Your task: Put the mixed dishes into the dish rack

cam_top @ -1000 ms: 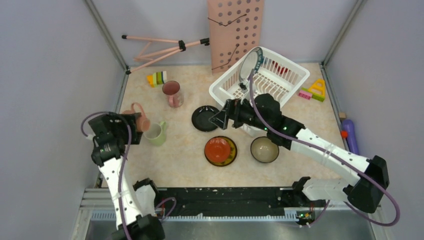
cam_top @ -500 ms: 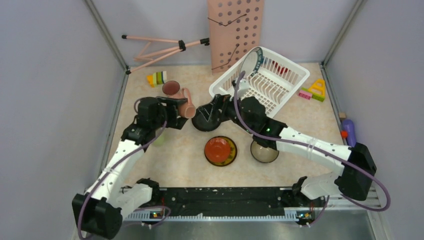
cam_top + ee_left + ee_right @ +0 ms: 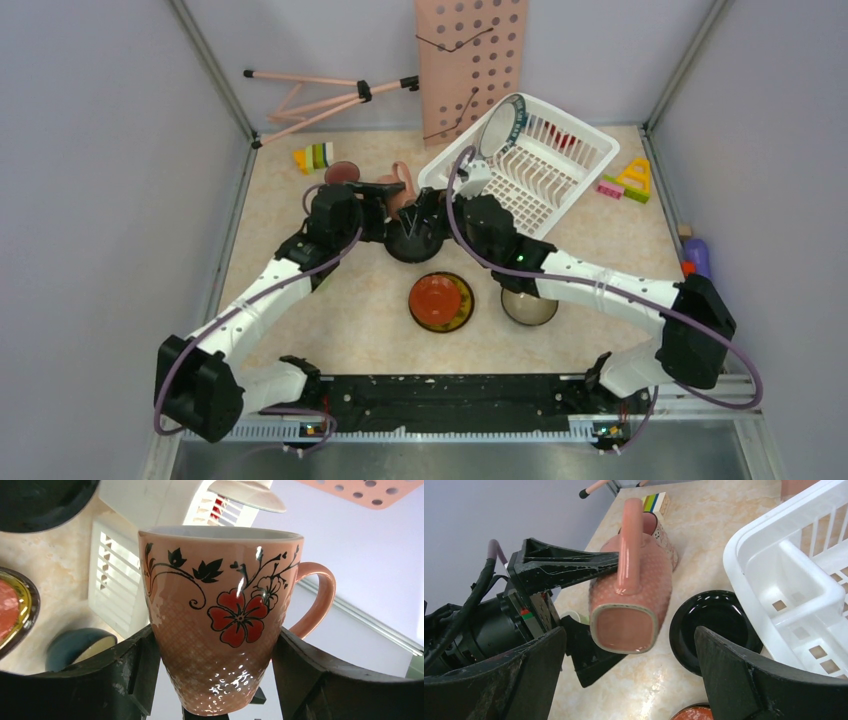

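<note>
My left gripper [image 3: 392, 196] is shut on a pink mug with a red flower [image 3: 225, 580] and holds it on its side above the table, just left of the white dish rack [image 3: 560, 165]. My right gripper [image 3: 418, 224] is open, its jaws on either side of the mug's base [image 3: 626, 627] without touching it. A white plate with a dark patterned rim [image 3: 500, 125] stands in the rack. On the table lie a black plate [image 3: 410, 245], a red bowl on a yellow plate [image 3: 440, 300], a teal bowl [image 3: 528, 305] and a second pink cup [image 3: 340, 172].
A pink perforated board [image 3: 470, 60] and a pink tripod [image 3: 320, 95] stand at the back. Toy blocks lie at the back left [image 3: 313, 157] and right of the rack [image 3: 625, 180]. A purple object [image 3: 697, 262] lies at the right edge.
My left arm has swung from the far left to the middle, carrying the pink mug toward the rack. My right gripper has moved left to meet the mug.
</note>
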{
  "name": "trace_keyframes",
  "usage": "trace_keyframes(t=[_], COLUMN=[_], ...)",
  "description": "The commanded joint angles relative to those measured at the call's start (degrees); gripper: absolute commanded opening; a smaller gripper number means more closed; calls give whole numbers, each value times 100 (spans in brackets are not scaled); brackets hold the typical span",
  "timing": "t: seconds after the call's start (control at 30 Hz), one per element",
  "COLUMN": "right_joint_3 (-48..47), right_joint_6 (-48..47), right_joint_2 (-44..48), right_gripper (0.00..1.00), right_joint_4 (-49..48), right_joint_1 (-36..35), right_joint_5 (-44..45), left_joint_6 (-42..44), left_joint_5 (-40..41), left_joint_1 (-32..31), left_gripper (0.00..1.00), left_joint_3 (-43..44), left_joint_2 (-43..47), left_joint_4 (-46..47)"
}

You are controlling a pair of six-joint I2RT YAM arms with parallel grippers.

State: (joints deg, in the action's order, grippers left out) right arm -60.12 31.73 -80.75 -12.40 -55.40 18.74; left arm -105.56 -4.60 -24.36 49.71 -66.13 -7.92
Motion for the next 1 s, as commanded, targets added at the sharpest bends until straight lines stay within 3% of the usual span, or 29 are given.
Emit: trace_keyframes(t=[0.0, 0.2, 0.67, 0.77, 0.9, 0.97], right_joint_3=[-305, -477, -617, -612, -678, -700], right_joint_6=[-117, 47, -86, -90, -161, -117], right_joint_2=[-178, -371, -796, -802, -789, -737], right_gripper=[98, 98, 90, 75, 16, 2], right_joint_4=[-407, 8, -202, -227, -82, 69], right_joint_1=[-59, -50, 33, 59, 112, 174], right_joint_5=[-142, 518, 289, 258, 96, 79], left_joint_6=[-348, -378, -579, -580, -515, -366], left_joint_5=[-24, 44, -569, -622, -821, -794], left_joint_1=[-176, -250, -317, -332, -340, -339], left_gripper=[0, 0, 0, 0, 0, 1], left_joint_3=[246, 193, 221, 232, 310, 408], left_joint_2=[-84, 96, 326, 339, 203, 156], left_joint_4=[1166, 1114, 553, 533, 708, 681])
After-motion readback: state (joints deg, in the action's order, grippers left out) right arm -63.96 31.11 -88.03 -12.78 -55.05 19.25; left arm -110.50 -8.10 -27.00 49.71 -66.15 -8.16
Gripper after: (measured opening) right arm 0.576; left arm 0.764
